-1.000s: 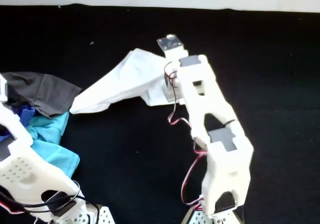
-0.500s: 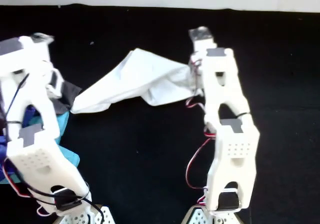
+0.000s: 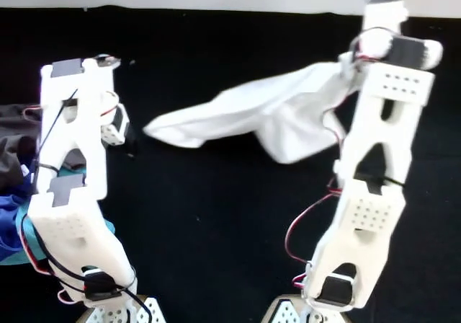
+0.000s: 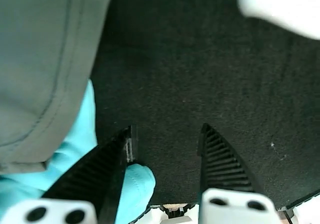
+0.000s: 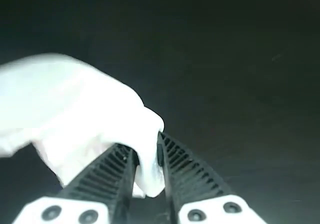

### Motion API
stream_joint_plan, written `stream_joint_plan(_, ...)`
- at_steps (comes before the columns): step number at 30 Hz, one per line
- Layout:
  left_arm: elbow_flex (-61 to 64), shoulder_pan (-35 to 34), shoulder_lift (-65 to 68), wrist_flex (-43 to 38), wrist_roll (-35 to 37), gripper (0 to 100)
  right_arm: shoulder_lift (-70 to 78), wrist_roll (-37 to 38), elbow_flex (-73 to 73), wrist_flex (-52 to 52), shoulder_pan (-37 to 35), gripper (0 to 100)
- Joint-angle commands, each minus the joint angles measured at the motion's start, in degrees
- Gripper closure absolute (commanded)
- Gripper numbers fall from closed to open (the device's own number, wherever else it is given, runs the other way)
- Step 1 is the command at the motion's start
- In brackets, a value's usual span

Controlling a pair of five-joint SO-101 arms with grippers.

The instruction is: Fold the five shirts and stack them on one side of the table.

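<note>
Cloth of the white shirt (image 3: 266,114) was pinched between the nearly closed jaws of the right claw (image 5: 146,146), raised at 2 o'clock over the table (image 3: 216,215). The shirt's long axis was stretched from 2 o'clock toward 9 o'clock, with its free end pointed at the left arm. The left claw (image 4: 168,134) was about half open with nothing held, set over the edge of a teal shirt (image 4: 75,154) beside a grey shirt (image 4: 45,59), both piled at 9 o'clock. Bare black table was left from the centre to 6 o'clock.
</note>
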Motion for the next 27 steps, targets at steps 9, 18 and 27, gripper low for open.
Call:
stream_joint_plan(9,-11.5,3.2,-1.5,10.5,2.5,80,-10.2,1.3,-23.5,0.9,10.2,99.2)
stream_joint_plan(18,-11.3,5.1,-8.8,10.5,2.5,80,-37.8,1.4,-5.9,0.7,2.1,99.2)
stream_joint_plan(27,-1.0,6.3,-16.8,10.5,2.4,80,-52.9,1.0,4.8,-4.3,-4.1,99.2)
